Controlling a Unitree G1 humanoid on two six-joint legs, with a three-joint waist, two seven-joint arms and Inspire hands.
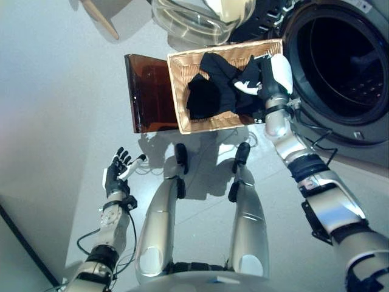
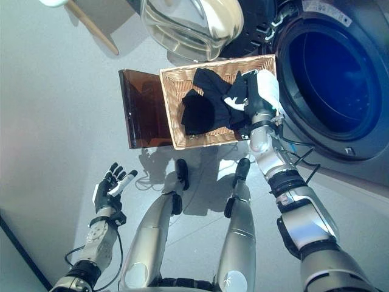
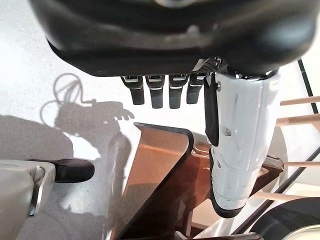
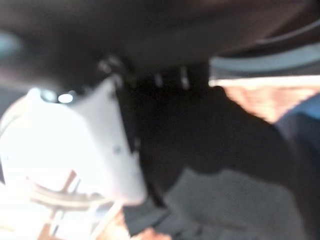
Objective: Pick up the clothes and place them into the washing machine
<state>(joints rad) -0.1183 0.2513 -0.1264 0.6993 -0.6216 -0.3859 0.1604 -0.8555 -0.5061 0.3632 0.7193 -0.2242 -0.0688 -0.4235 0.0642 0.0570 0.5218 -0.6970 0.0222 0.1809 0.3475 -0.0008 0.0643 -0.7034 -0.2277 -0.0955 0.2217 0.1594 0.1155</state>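
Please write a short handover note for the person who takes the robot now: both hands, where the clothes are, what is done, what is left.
Right hand: down in the wicker basket, in the dark clothes; whether it grips cannot be told.
Left hand: open, idle, high over the floor.
Clothes: all still in the basket, on the brown stool.
Washing machine: door open, no clothes seen in the drum.
Done: reach to the clothes; grasp not certain.
Left: make sure of the grasp, lift, place in the drum.

Head stereo pair looking down, sharing basket (image 1: 182, 91), wrist cameras close
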